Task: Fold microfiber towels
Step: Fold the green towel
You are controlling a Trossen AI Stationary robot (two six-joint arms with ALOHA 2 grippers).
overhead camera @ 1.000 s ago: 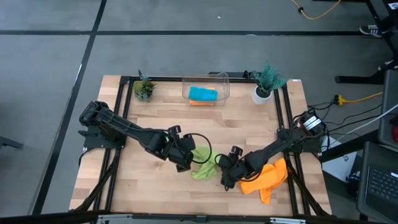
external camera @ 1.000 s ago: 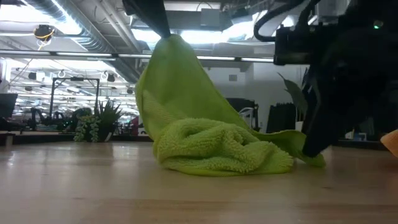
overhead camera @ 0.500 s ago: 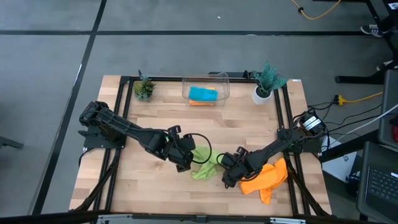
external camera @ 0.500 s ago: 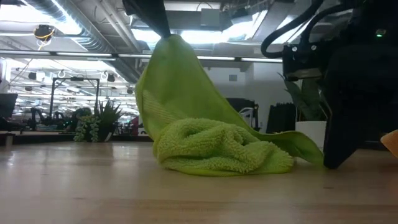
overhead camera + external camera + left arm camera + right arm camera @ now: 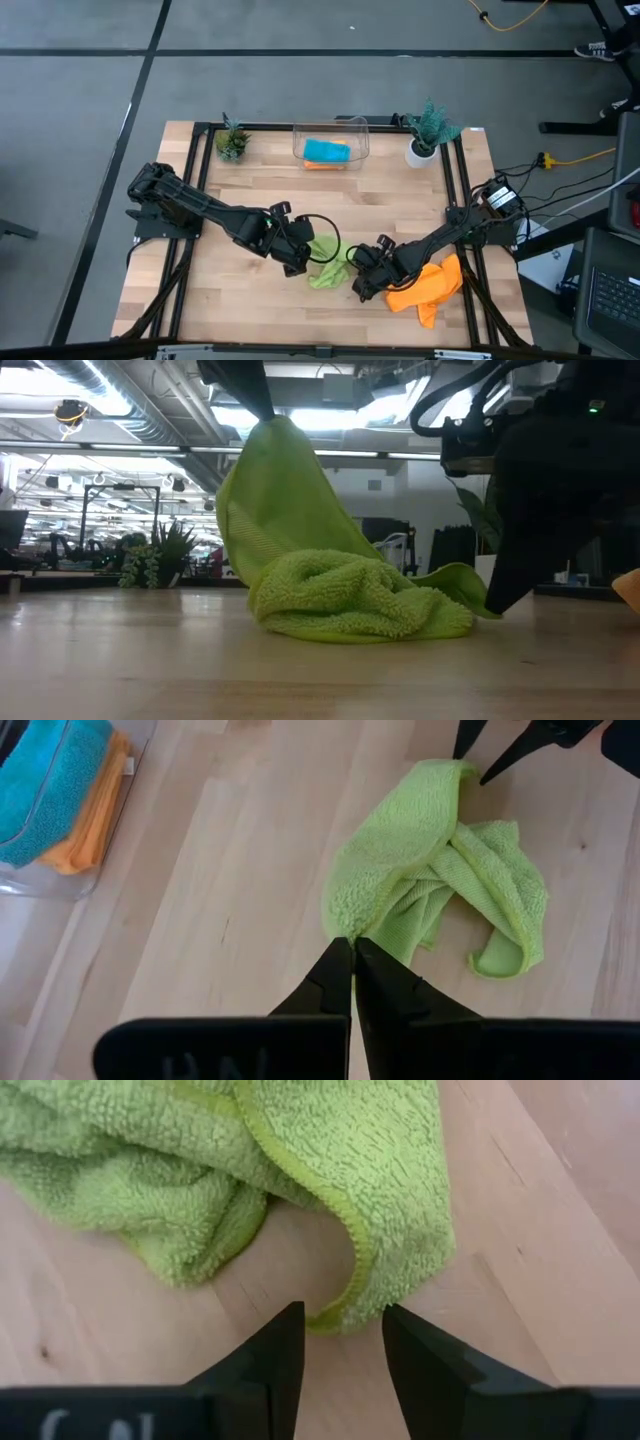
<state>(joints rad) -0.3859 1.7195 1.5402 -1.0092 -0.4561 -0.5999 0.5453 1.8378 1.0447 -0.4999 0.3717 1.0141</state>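
Observation:
A lime green microfiber towel (image 5: 325,268) lies crumpled on the table near the middle of the front edge, with one end pulled up. My left gripper (image 5: 350,948) is shut on that raised end. My right gripper (image 5: 335,1342) points steeply down at the towel's other end. It is open, with a finger on each side of the hemmed corner (image 5: 350,1305). An orange towel (image 5: 425,285) lies bunched under my right arm. A teal-blue towel (image 5: 326,151) rests on another orange one in the clear bin (image 5: 352,128). My left gripper pinches the lime towel's edge (image 5: 343,925) between its two fingers, coming slanting down from the table's left. That end hangs in a peak (image 5: 275,435) below the fingers, and the rest is heaped on the table. My right gripper's finger (image 5: 497,600) meets the towel's curled-up corner flap (image 5: 462,575) from above. The jaws are not closed on the flap, which rests on the table.
Two small potted plants (image 5: 232,142) (image 5: 428,125) stand at the far corners beside the bin. A black frame rail (image 5: 462,200) runs along the table's right side. Bare wood (image 5: 220,300) lies at the front left.
My right gripper has rolled about its own axis beside the lime towel without leaving its place. The towel's corner on that side, flat on the table before, has curled up and drawn in toward the heap. The raised end has stayed where it was.

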